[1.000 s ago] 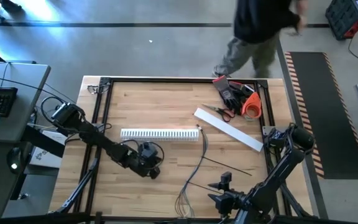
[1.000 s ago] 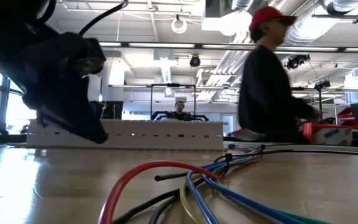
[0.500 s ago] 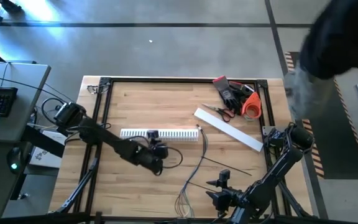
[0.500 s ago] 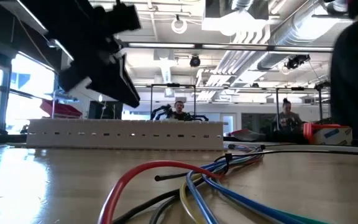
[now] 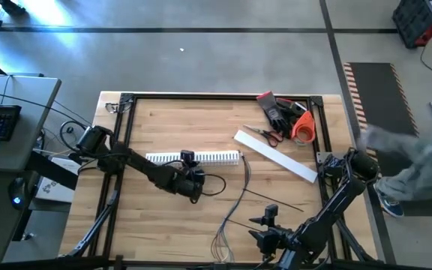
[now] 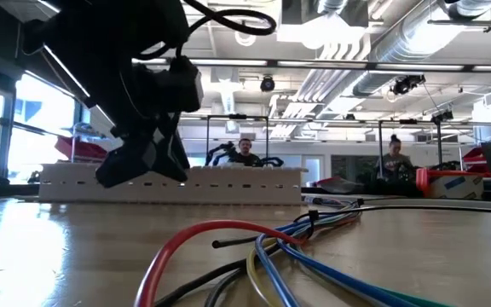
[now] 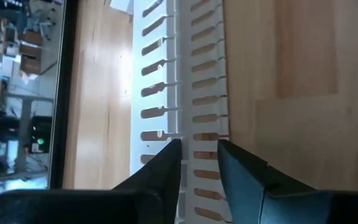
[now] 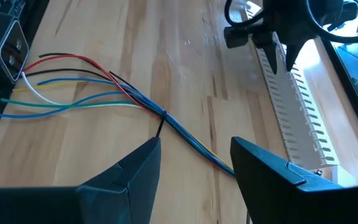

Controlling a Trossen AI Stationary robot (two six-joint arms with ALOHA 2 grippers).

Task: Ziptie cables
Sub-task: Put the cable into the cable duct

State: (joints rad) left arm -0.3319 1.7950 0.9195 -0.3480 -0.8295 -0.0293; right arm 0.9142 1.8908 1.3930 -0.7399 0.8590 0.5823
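Observation:
The cables (image 5: 232, 206) lie limp on the table's near middle, their frayed ends (image 8: 36, 87) spread toward the near edge. A small dark tie (image 8: 161, 122) crosses the bunch. A ziptie (image 5: 273, 199), a thin dark strip, lies flat to their right. My left gripper (image 5: 189, 166) is open at the near side of the white slotted duct (image 5: 193, 158). In the left wrist view its fingers (image 7: 166, 163) stand on either side of one slotted wall (image 7: 199, 93). My right gripper (image 5: 268, 223) waits open near the front edge, pointing at the cables (image 8: 185, 134). My left gripper has one finger on each side of the duct's slotted wall (image 7: 201, 146). I cannot tell whether either finger touches it.
At the far right lie scissors (image 5: 265, 135), dark gloves (image 5: 279, 111), an orange tape roll (image 5: 304, 127) and a long white flat strip (image 5: 276, 156). A black frame (image 5: 126, 120) rims the table. A person (image 5: 418, 169) moves beside the right edge.
My left gripper has moved toward the far and right edges, up to the white duct, and has rolled about its own axis. The person has walked from the table's far edge round to its right side. The cables and my right gripper have stayed put.

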